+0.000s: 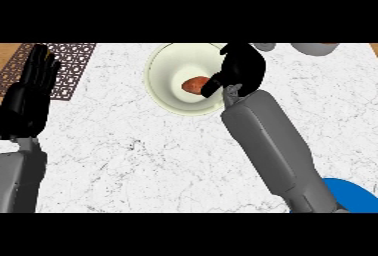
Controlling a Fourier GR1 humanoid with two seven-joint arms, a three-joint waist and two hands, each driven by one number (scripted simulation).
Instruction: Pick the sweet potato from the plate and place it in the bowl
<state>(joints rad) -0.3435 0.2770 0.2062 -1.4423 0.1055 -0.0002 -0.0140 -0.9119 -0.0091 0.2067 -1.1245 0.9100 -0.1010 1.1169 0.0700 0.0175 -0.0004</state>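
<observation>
the left hand [29, 95] rests open, fingers straight and pointing up, by the counter's [148, 160] left edge, above its grey left forearm [16, 180] at the near left corner. the right forearm [269, 145] slants up from the near right corner, carrying the right hand [240, 67] close to the far edge.

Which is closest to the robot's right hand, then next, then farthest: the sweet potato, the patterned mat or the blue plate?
From the right hand:
1. The sweet potato, just left of it, in the bowl.
2. The mat, far off at the upper left.
3. The plate, farthest, in the lower right corner.
</observation>
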